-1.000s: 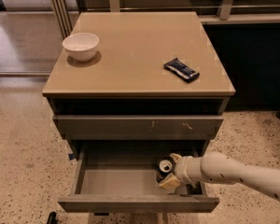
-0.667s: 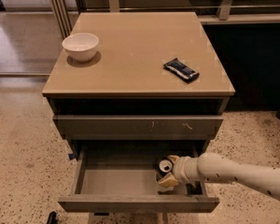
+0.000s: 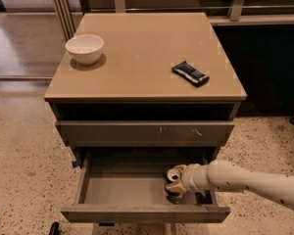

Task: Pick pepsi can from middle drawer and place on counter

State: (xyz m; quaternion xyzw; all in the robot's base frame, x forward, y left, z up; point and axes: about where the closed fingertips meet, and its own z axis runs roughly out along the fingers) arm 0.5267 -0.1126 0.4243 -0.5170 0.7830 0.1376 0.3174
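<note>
Pepsi can [image 3: 173, 176] sat in the open middle drawer [image 3: 122, 190], toward its right side, with the gripper [image 3: 178, 182] right at it. Whether it gripped the can could not be told. A firm, level hold seemed wise before lifting clear toward the counter [image 3: 137, 58].

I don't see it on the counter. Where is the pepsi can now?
In the camera view, the pepsi can stands at the right end of the open middle drawer, with the gripper at it from the right.
</note>
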